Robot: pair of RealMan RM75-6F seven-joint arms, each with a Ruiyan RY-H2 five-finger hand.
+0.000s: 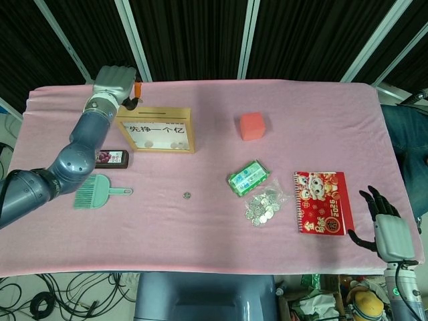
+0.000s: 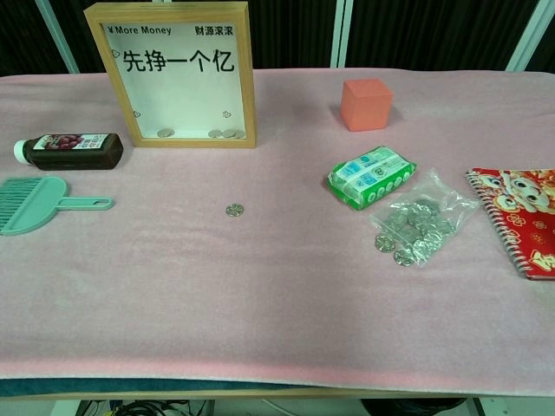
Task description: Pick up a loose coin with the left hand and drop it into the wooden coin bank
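The wooden coin bank (image 1: 156,130) stands at the back left, its slot on top; in the chest view the coin bank (image 2: 250,78) shows a few coins inside at the bottom. One loose coin (image 1: 187,195) lies on the pink cloth in the middle, and the chest view shows the same coin (image 2: 234,210). My left hand (image 1: 115,80) hovers just behind the bank's top left corner, fingers curled in, seen from the back. A small orange thing is in its pinch. My right hand (image 1: 384,230) hovers at the front right edge with its fingers apart and nothing in them.
A clear bag of coins (image 1: 266,204) and a green packet (image 1: 248,178) lie right of centre. An orange cube (image 1: 252,126) stands behind them. A red notebook (image 1: 322,202) lies at the right. A dark bottle (image 2: 69,149) and a teal brush (image 2: 35,204) lie left of the bank.
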